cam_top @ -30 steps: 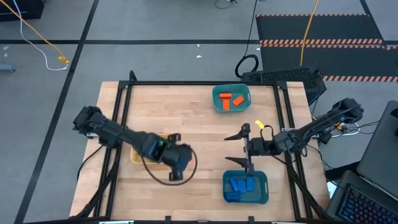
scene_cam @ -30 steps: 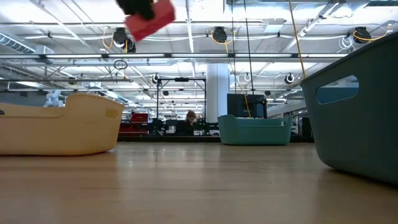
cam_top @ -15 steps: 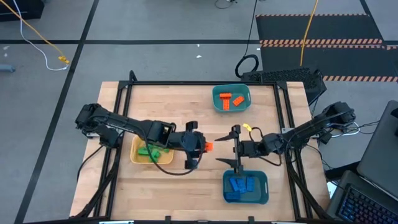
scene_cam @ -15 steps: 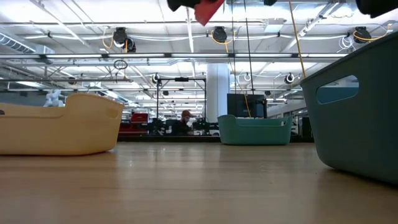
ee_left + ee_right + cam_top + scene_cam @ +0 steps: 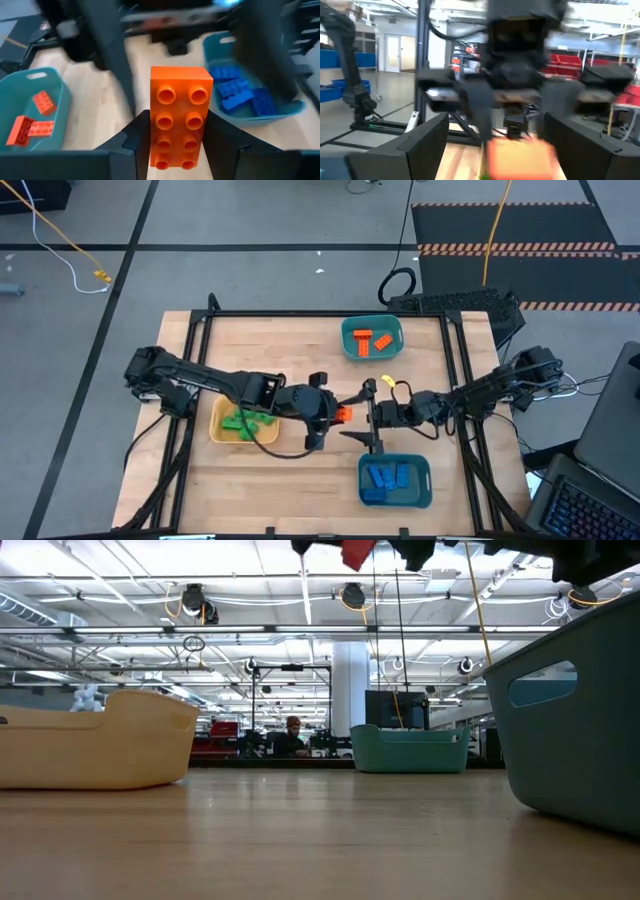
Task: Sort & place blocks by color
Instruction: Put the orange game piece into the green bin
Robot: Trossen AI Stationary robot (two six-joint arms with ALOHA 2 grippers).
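Note:
My left gripper (image 5: pixel 334 414) is shut on an orange two-by-four studded brick (image 5: pixel 180 115) above the table's middle. The brick also shows in the high view (image 5: pixel 343 414) and at the top of the low view (image 5: pixel 358 552). My right gripper (image 5: pixel 358 416) is open and faces the left one. Its fingers stand on either side of the brick's free end, apart from it. In the right wrist view the brick (image 5: pixel 520 157) lies between its spread fingers (image 5: pixel 415 150). My left gripper pinches the brick's two long sides (image 5: pixel 154 145) between its two fingers, at the end nearest the wrist. The fingers come slanting down from the table's left and lie along the brick. The brick sticks out ahead of them, studs up, lifted clear of the table.
A yellow tray (image 5: pixel 222 436) with green bricks lies under the left arm. A teal tray (image 5: pixel 372 356) with orange bricks stands at the far side. A teal tray (image 5: pixel 427 480) with blue bricks stands at the near edge, just below the right gripper.
My left gripper has gone from beside the yellow tray toward the table's right with the orange brick, held clear of the table. My right gripper has gone toward the table's left, toward the brick, and has stayed open.

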